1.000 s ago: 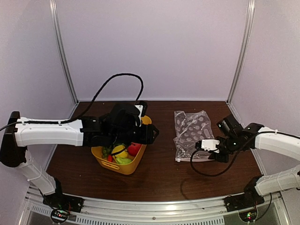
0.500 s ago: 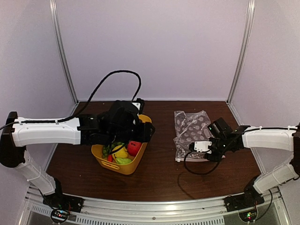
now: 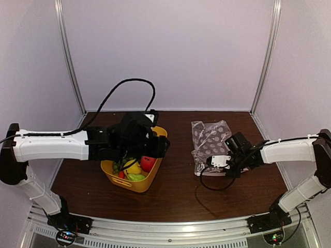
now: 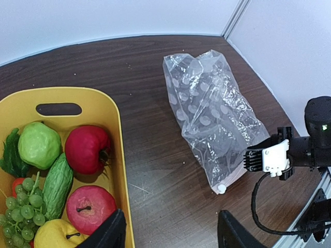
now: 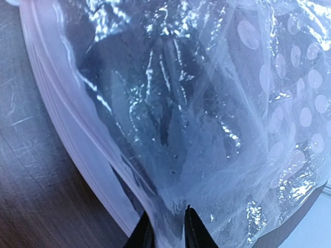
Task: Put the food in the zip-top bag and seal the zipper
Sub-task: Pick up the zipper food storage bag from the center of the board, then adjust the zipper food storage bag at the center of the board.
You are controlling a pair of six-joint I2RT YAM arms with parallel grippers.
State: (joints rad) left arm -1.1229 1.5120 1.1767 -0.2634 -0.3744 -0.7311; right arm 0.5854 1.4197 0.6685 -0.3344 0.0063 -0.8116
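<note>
Well, nothing is packed yet: the food [image 4: 85, 150] sits in the tub [image 4: 118, 124] under the left gripper [image 4: 170, 230] (fingers wide apart). The right gripper [image 5: 166, 225] is at the empty zip-top bag [image 4: 212, 113]; is it pinching it? It is just closing on the edge.

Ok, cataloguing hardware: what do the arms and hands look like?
White tubular links, black joints on the left arm and right arm. Black left hand and right hand, a white block behind the right one. Each trails a black cable.
</note>
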